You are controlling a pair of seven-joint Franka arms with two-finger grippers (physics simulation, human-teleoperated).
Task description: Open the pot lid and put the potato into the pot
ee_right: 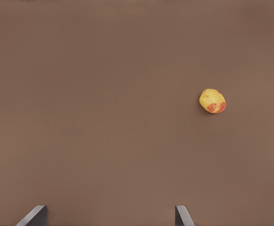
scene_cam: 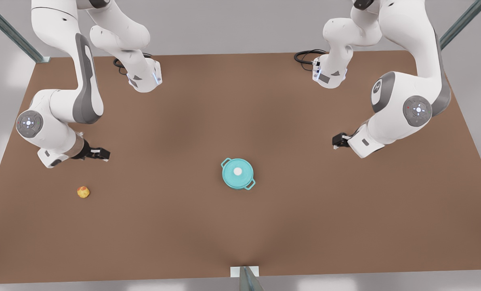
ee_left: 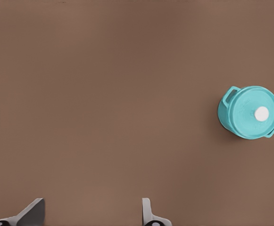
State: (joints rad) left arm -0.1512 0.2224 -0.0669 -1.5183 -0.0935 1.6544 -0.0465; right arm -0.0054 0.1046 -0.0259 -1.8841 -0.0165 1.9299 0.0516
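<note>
- Nothing started: pot lid [scene_cam: 238, 171] sits on pot [scene_cam: 240, 184], mid-table [scene_cam: 264, 101].
- Potato [scene_cam: 83, 192] near table's edge on the front view's left.
- Right gripper [scene_cam: 103, 154] near potato, fingers apart, empty.
- Left gripper [scene_cam: 338, 140] opposite side, fingers apart; I'd send it to lid knob next.

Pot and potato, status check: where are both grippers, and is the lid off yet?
Right gripper open, near potato. Left gripper open, off toward pot. Pot lid on pot, untouched. No obstruction on table.
</note>
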